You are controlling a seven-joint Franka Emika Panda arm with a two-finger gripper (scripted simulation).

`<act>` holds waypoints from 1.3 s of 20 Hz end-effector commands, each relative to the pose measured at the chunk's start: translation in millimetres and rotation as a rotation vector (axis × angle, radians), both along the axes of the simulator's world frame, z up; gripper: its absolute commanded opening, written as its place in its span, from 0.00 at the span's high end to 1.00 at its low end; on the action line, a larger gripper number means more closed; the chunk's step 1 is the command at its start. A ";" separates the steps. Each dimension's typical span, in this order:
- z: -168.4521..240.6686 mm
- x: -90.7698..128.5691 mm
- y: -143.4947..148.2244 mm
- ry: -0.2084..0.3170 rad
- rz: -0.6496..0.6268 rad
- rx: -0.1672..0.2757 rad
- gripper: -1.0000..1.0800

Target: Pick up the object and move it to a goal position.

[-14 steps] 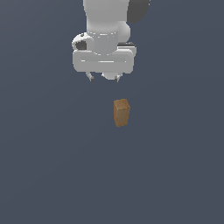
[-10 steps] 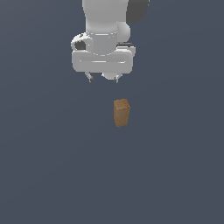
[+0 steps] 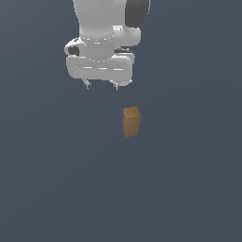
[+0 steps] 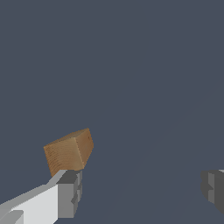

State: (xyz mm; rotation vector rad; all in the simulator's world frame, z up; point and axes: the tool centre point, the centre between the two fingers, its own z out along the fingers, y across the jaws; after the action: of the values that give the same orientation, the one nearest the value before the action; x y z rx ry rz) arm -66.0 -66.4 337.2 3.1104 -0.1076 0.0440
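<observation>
The object is a light brown wooden block (image 3: 131,121) with visible grain, standing on end on the grey floor in the exterior view. It also shows in the wrist view (image 4: 70,152), its square end towards the camera. My gripper (image 3: 101,86) hangs above the block and towards the exterior view's left of it, clear of it. The gripper is open and empty; in the wrist view (image 4: 142,190) its two grey fingertips (image 4: 70,192) stand wide apart, with one fingertip in front of the block's lower edge.
A flat, uniform dark grey floor (image 3: 189,189) fills both views. The white arm body (image 3: 106,28) occupies the upper middle of the exterior view.
The gripper has shifted a little to the exterior view's left, away from the block. The block has not moved.
</observation>
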 end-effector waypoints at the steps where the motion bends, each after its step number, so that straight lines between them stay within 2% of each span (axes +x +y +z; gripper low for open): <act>1: -2.2 0.2 2.9 0.001 0.006 0.000 0.04; 6: -18.6 0.0 15.6 0.004 0.037 0.002 0.04; 12: -56.9 -4.3 47.1 0.012 0.113 0.008 0.04; 19: -112.0 -20.2 92.7 0.024 0.224 0.018 0.04; 26: -140.3 -33.3 116.1 0.030 0.283 0.025 0.04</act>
State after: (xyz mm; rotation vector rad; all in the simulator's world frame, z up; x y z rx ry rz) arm -97.1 46.1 201.4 3.1229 0.3204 0.0012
